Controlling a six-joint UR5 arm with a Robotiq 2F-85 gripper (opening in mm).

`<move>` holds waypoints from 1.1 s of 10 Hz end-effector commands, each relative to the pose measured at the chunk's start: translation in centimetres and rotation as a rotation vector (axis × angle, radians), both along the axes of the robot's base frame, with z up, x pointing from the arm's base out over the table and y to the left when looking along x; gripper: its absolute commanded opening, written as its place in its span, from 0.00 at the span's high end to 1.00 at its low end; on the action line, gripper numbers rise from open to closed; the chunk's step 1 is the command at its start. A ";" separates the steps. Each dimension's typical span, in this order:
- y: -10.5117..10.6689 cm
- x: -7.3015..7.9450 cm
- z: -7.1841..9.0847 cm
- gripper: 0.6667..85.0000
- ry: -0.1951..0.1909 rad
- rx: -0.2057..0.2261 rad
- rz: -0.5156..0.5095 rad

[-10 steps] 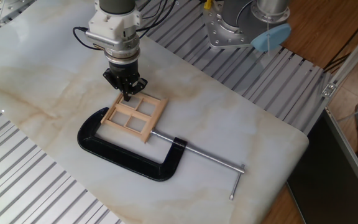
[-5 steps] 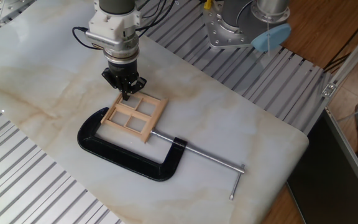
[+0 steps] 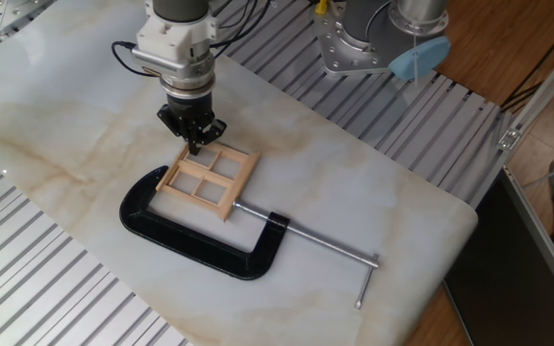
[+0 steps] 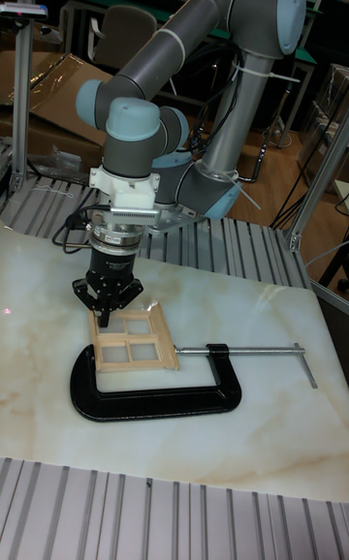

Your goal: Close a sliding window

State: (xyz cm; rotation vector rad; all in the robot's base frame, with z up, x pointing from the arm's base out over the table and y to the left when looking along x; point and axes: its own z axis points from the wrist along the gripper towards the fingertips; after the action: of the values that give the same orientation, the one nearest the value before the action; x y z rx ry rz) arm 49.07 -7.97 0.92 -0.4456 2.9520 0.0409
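Note:
The sliding window [image 3: 208, 180] is a small pale wooden frame with four panes. It lies flat on the marble table, held in the mouth of a black C-clamp [image 3: 195, 235]. In the tall fixed view the window [image 4: 132, 337] lies just below the gripper. My gripper [image 3: 195, 147] points straight down at the window's far edge, its fingers close together and the tips at the frame's top rail. In the tall fixed view the gripper [image 4: 105, 321] stands over the window's upper left corner. Nothing shows between the fingers.
The clamp's long steel screw [image 3: 315, 243] with its cross handle runs toward the table's right edge. The marble slab [image 3: 56, 144] rests on a ribbed metal bench [image 3: 56, 288]. My arm's own base [image 3: 364, 43] stands at the back right.
The gripper has stayed at the window's far edge; the window and the clamp have not visibly moved.

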 end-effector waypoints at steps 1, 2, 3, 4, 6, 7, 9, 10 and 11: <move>0.6 0.0 0.2 1.00 0.006 0.038 -0.025; 0.5 0.0 0.3 1.00 0.009 0.041 -0.023; 0.5 0.0 0.3 1.00 0.009 0.041 -0.021; 0.4 0.0 0.3 1.00 0.009 0.039 -0.021; 0.3 -0.1 0.3 1.00 0.010 0.034 -0.018; 0.2 -0.1 0.3 1.00 0.010 0.031 -0.015; 0.0 0.0 0.3 1.00 0.004 0.018 -0.007; -0.1 0.1 0.3 1.00 0.003 0.015 -0.004; -0.2 0.1 0.3 1.00 0.001 0.014 -0.001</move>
State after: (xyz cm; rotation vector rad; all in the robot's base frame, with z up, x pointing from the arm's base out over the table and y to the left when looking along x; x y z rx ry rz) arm 48.96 -8.01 1.08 -0.4443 2.9597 0.0606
